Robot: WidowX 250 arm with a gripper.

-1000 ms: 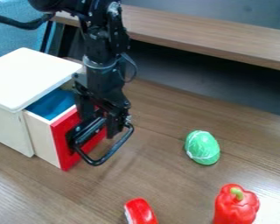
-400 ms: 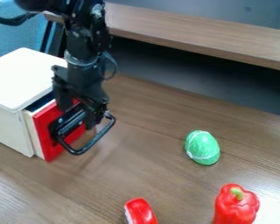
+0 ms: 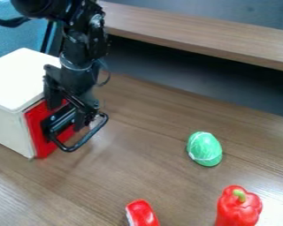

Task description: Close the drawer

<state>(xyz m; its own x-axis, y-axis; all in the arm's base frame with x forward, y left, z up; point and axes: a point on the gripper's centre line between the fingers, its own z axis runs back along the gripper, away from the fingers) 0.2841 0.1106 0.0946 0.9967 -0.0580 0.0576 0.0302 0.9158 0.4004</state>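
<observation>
The gripper hangs at the left of the view, against the red front of the drawer. That front lies flush, or nearly so, with the white cabinet. Part of the red front is hidden behind the gripper, and how its fingers stand cannot be made out.
A green ball-like object lies right of centre. A red pepper stands at the lower right, and a red and white object lies at the bottom edge. A wooden shelf runs across the back.
The gripper has moved left, and the drawer has slid into the cabinet with it. Its blue inside and pale side wall were visible earlier and are now covered. The other objects have stayed put.
</observation>
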